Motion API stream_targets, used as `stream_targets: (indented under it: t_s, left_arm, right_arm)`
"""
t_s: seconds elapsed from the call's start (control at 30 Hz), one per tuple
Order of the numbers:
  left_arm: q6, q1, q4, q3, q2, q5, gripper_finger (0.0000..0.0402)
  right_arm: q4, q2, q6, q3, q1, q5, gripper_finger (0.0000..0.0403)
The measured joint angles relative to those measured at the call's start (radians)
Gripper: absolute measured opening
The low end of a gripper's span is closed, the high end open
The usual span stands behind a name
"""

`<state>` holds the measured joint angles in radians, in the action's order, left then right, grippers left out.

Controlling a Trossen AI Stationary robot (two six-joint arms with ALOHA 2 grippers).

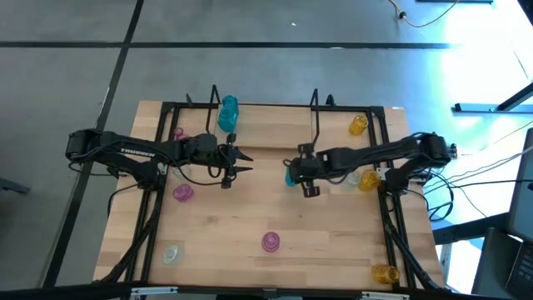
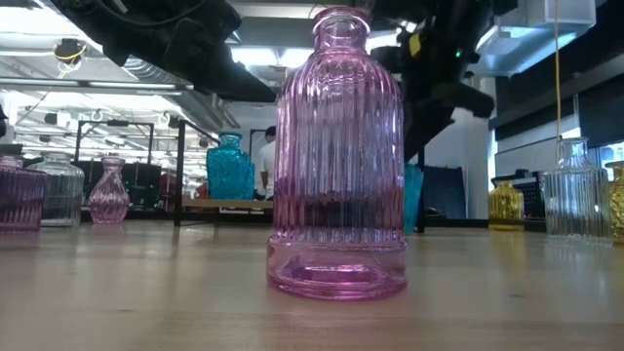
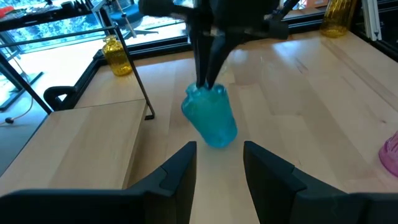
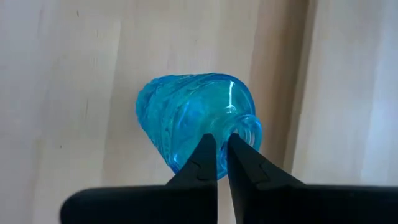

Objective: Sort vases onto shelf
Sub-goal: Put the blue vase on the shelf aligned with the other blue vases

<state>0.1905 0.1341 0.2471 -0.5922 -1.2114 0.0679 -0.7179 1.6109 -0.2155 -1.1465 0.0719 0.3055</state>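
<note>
Item: small teal vase (image 4: 193, 118), centre of the high view just below the shelf (image 1: 275, 133), tilted, its rim pinched by the closed right tool (image 4: 216, 163). Left tool (image 3: 219, 165): centre-left, fingers parted, empty, facing that vase. Handling note: the rim grip looks slim, so lift slowly, keep the vase from swinging, and set it upright on the plank beside the teal vase (image 1: 228, 112) already there.

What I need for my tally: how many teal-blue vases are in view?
2. The upright teal vase stands on the shelf; the tilted teal vase is mid-table, its rim pinched by the right gripper. An arm might hide another.
</note>
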Motion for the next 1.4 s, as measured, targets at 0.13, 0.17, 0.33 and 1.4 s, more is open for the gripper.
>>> stream_targets:
  t_s: [0.13,0.17,0.33,1.4]
  left_arm:
    - [0.000,0.000,0.000,0.000,0.000,0.000,0.0126]
    - [0.000,0.000,0.000,0.000,0.000,0.000,0.0126]
    - [0.000,0.000,0.000,0.000,0.000,0.000,0.0126]
    - [-0.090,0.002,0.196,-0.017,-0.063,-0.058,0.0138]
  right_arm:
    - [0.035,0.027,0.003,-0.003,0.000,0.010,0.0005]
    - [0.039,0.030,0.007,-0.003,0.001,0.012,0.0005]
    - [0.079,0.035,0.050,-0.003,0.000,-0.005,0.0008]
    - [0.261,-0.390,0.139,0.232,0.001,-0.150,0.0147]
